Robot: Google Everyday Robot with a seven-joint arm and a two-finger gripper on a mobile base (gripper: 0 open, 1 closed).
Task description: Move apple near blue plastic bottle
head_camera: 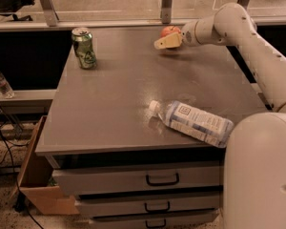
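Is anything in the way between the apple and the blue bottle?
No, nothing visible. The claw is right by the apple at the tabletop's far edge. The blue bottle lies on its side near the front edge, with bare tabletop between them. The green can stands off at the far left.
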